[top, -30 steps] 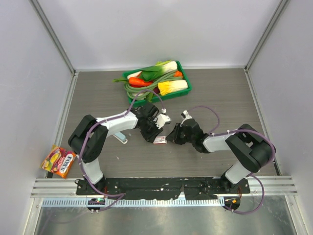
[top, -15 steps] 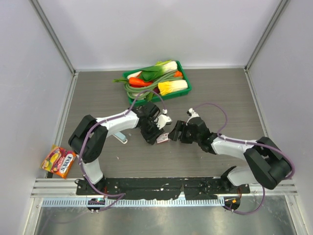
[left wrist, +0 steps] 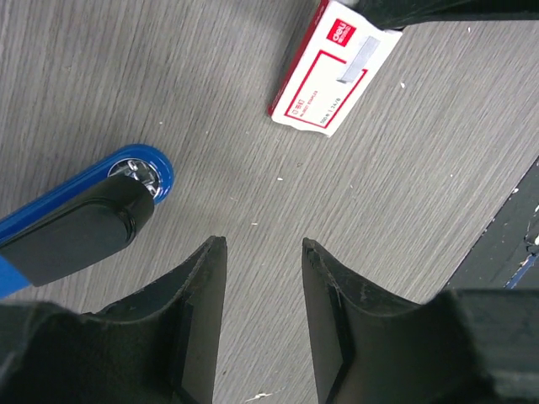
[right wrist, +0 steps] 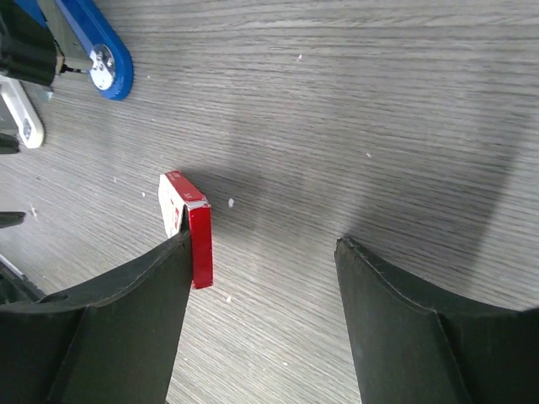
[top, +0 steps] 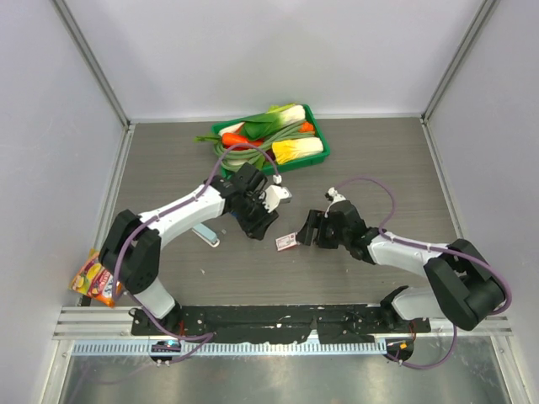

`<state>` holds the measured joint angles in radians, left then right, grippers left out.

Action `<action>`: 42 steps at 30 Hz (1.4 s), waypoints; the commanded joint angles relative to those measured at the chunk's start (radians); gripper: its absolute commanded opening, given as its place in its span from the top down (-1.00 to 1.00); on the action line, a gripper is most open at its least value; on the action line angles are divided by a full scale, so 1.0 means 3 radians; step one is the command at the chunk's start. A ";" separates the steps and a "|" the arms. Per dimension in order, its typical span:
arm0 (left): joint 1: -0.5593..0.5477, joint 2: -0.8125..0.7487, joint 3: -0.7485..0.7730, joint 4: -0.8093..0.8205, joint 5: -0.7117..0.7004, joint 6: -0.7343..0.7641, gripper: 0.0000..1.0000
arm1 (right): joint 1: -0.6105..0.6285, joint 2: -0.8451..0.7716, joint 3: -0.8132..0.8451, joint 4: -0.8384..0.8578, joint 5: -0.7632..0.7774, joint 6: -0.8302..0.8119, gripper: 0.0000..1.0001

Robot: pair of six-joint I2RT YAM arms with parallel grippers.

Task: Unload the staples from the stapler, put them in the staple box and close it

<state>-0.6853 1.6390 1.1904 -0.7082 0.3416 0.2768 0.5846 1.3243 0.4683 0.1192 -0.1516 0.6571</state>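
Note:
The dark blue stapler (left wrist: pixel 84 215) lies on the table, its rounded tip with a metal rivet showing left of my left gripper (left wrist: pixel 264 242). Its blue end (right wrist: pixel 101 50) also appears at the top left of the right wrist view. My left gripper (top: pixel 263 223) is open over bare table, with nothing between its fingers. My right gripper (right wrist: pixel 264 240) is open too, its left finger right beside a small red-and-white box (right wrist: pixel 189 227) that stands on edge on the table. From above, my right gripper (top: pixel 307 229) sits just right of that box (top: pixel 286 241). The staples are in that box.
A green tray (top: pixel 316 126) of toy vegetables stands at the back. A pale teal-and-white oblong thing (top: pixel 205 236) lies under my left forearm. A snack packet (top: pixel 101 278) lies at the far left, by the side wall.
My right gripper has opened and the red-and-white box now rests on the table beside it. The left gripper has opened wider, and the left arm's elbow has swung out to the left.

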 commanded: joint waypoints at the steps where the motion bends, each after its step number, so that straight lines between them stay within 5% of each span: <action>1: -0.0093 0.0028 0.0137 0.0019 0.0022 -0.0109 0.11 | 0.0020 0.0146 -0.0190 0.0211 -0.0149 0.0156 -0.46; 10: -0.0436 0.0758 0.0506 0.0264 -0.0321 -0.0196 0.15 | 0.0219 0.0407 -0.0293 0.0472 -0.0062 0.0351 -0.46; 19: -0.0431 0.0908 0.0419 0.0392 -0.0285 -0.0191 0.17 | 0.0229 0.0351 -0.0467 0.0329 -0.0006 0.0387 -0.57; 32: -0.0385 0.0867 0.0312 0.0392 -0.0116 -0.0191 0.40 | 0.0235 -0.0502 -0.0936 0.0185 0.0137 0.0744 -0.63; 42: -0.0140 0.0520 0.0751 -0.0011 0.0206 -0.0288 0.15 | 0.0230 -0.0881 -0.0585 -0.0202 0.0428 0.0479 -0.65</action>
<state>-0.7677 1.8984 1.3121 -0.6487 0.3386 0.2123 0.6487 1.0691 0.2295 0.2386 -0.1036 0.8669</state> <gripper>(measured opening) 0.389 0.802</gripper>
